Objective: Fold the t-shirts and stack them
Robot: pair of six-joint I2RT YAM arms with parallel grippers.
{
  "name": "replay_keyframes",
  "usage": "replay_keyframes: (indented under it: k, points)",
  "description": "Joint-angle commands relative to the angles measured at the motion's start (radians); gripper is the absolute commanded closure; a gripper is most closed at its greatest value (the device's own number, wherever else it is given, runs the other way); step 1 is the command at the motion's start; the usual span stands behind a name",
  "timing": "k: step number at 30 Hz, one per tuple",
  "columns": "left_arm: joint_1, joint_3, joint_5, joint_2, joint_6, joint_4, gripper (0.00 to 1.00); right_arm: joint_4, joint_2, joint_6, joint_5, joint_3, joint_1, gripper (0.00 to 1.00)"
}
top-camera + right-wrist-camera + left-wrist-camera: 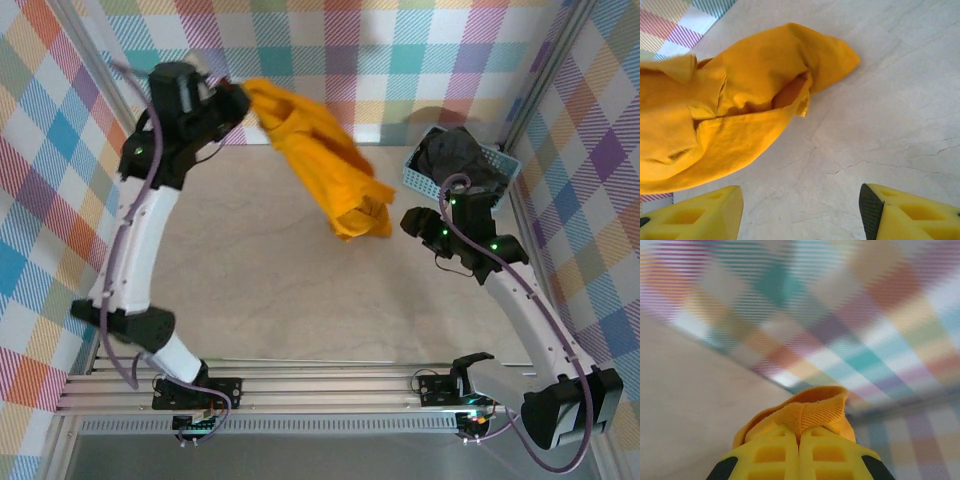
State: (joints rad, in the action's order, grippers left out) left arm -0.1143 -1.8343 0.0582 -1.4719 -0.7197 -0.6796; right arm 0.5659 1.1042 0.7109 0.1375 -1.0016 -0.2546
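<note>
Two shirts show in my views. The orange shirt (318,160) hangs in the air from the left gripper (236,100), which is raised at the far left of the table (260,300). From there the cloth drapes down and to the right, and its lower end is bunched near the middle of the far half. I cannot tell whether that end touches the table.

On my left wrist camera the left gripper (799,442) has its yellow fingers (790,460) pressed together. A ribbed edge of the orange shirt (815,410) is pinched between them and sticks up past the tips. The checked wall (850,315) is blurred behind it.

The black shirt (452,155) sits crumpled in the blue basket (412,180) at the far right, close to the wall.

The right gripper (415,222) is just right of the orange shirt's lower end, in front of the basket. On my right wrist camera the right gripper (800,207) has its fingers (695,212) wide apart, with nothing between them but bare table (880,100). The orange shirt (730,110) lies ahead, mostly above the left finger. Its pointed tip reaches toward the middle of that view, clear of both fingers.
</note>
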Motion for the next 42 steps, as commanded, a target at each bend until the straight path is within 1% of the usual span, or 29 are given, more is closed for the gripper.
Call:
replay_keyframes:
  k: [1, 2, 3, 4, 5, 6, 9, 12, 13, 14, 15, 17, 20, 22, 24, 27, 29, 31, 33, 36, 39, 42]
  points:
    - [0.127, 0.273, -0.019, 0.09, -0.019, 0.035, 0.97, -0.034, 0.061, 0.0, 0.068, 0.033, 0.001, 0.39]
    - [0.168, 0.366, -0.006, 0.103, -0.019, 0.059, 0.84, -0.047, 0.077, 0.006, 0.07, 0.043, -0.006, 0.4]
    - [0.21, 0.459, 0.004, 0.108, -0.025, 0.079, 0.54, -0.064, 0.101, 0.01, 0.067, 0.053, -0.018, 0.41]
    - [0.245, 0.527, 0.01, 0.103, -0.023, 0.084, 0.23, -0.08, 0.127, 0.01, 0.064, 0.057, -0.028, 0.41]
    - [0.264, 0.564, 0.002, 0.098, -0.01, 0.074, 0.07, -0.088, 0.156, 0.007, 0.06, 0.053, -0.043, 0.42]
    - [0.272, 0.587, -0.022, 0.093, 0.007, 0.049, 0.02, -0.093, 0.193, 0.004, 0.054, 0.044, -0.06, 0.42]
    - [0.257, 0.657, 0.011, 0.149, 0.021, 0.043, 0.03, -0.101, 0.299, 0.002, 0.033, -0.004, -0.112, 0.43]
    - [0.178, 0.705, -0.026, 0.239, 0.008, -0.044, 0.08, -0.123, 0.409, 0.008, 0.009, -0.076, -0.167, 0.44]
    - [0.152, 0.733, -0.025, 0.257, -0.013, -0.072, 0.11, -0.131, 0.454, 0.009, 0.003, -0.112, -0.185, 0.44]
    - [0.13, 0.766, -0.001, 0.269, -0.036, -0.075, 0.14, -0.134, 0.493, 0.013, -0.001, -0.145, -0.199, 0.44]
    - [0.111, 0.806, 0.029, 0.271, -0.064, -0.07, 0.16, -0.141, 0.541, 0.02, -0.002, -0.182, -0.211, 0.44]
    - [0.069, 0.873, 0.072, 0.255, -0.123, -0.023, 0.17, -0.178, 0.627, 0.042, 0.017, -0.24, -0.222, 0.45]
    - [-0.031, 0.921, 0.115, 0.183, -0.208, 0.116, 0.13, -0.23, 0.735, 0.078, 0.02, -0.307, -0.222, 0.45]
    - [-0.121, 0.891, 0.1, 0.108, -0.23, 0.171, 0.12, -0.253, 0.804, 0.096, 0.019, -0.348, -0.221, 0.45]
    - [-0.201, 0.827, 0.059, 0.013, -0.21, 0.17, 0.12, -0.25, 0.866, 0.107, 0.021, -0.394, -0.219, 0.45]
    - [-0.29, 0.741, -0.003, -0.113, -0.153, 0.151, 0.14, -0.263, 0.944, 0.136, 0.052, -0.442, -0.216, 0.48]
    - [-0.327, 0.675, -0.052, -0.182, -0.105, 0.11, 0.16, -0.273, 0.975, 0.151, 0.07, -0.462, -0.215, 0.51]
    - [-0.351, 0.641, -0.079, -0.229, -0.063, 0.108, 0.16, -0.293, 0.994, 0.169, 0.085, -0.47, -0.215, 0.51]
    - [-0.364, 0.614, -0.105, -0.26, -0.036, 0.106, 0.18, -0.311, 1.011, 0.179, 0.099, -0.476, -0.216, 0.53]
    - [-0.376, 0.558, -0.177, -0.324, 0.006, 0.048, 0.25, -0.327, 1.03, 0.183, 0.114, -0.495, -0.222, 0.53]
    - [-0.376, 0.544, -0.196, -0.368, 0.028, 0.055, 0.35, -0.33, 1.042, 0.184, 0.12, -0.522, -0.239, 0.53]
    - [-0.377, 0.515, -0.208, -0.408, 0.05, 0.06, 0.41, -0.317, 1.07, 0.196, 0.125, -0.56, -0.25, 0.53]
